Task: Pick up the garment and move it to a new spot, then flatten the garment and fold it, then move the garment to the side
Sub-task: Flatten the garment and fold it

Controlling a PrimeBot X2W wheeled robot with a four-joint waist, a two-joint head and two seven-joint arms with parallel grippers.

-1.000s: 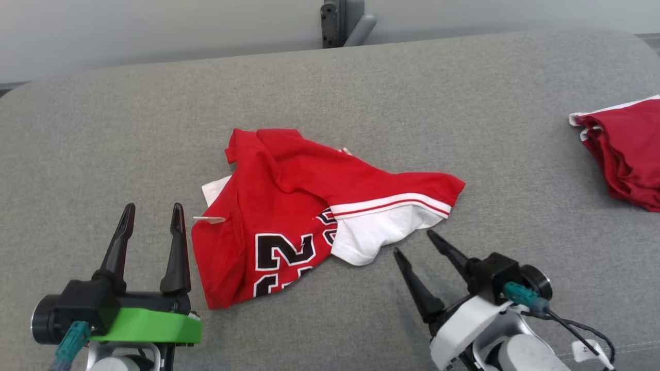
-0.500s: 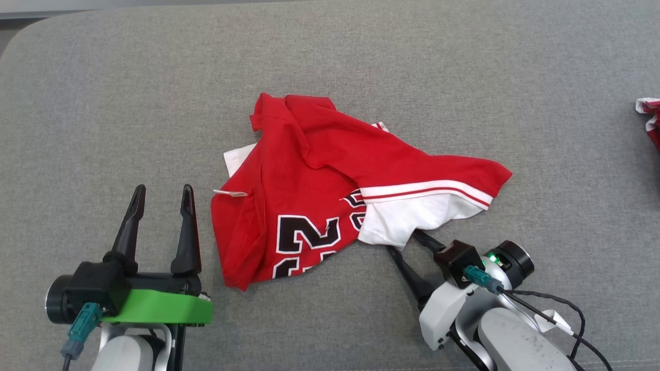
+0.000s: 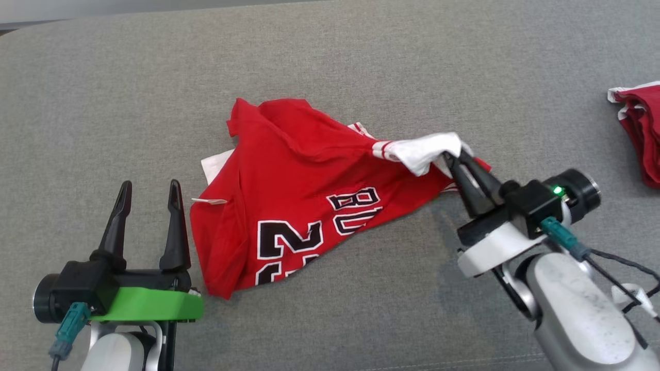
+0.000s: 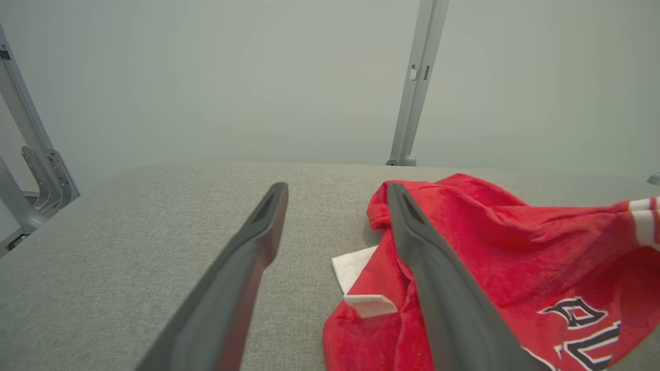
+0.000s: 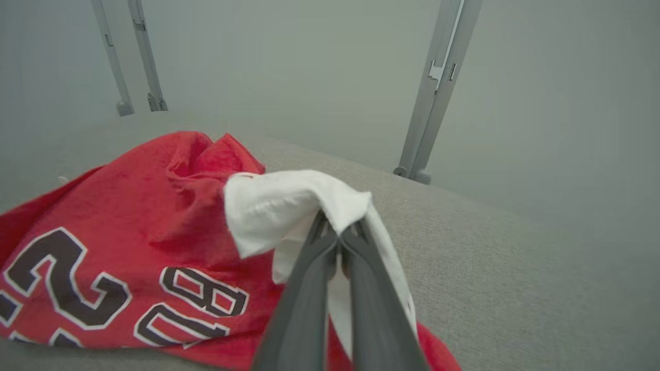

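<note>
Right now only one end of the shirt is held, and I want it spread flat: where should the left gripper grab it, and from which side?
Probably the shirt's red edge by the small white tag, coming low from the left. That edge lies right of the open left gripper, opposite the white end the right gripper pinches, so pulling should stretch it.

Soft, even, diffuse light fills the sharp head view, leaving only a faint shadow on the grey woven fabric surface [image 3: 361, 309] beside the red jersey with black numerals [image 3: 289, 175], while both wrist views look hazy and washed-out, with the near long dark fingers [image 4: 227, 299] slightly blurred.
</note>
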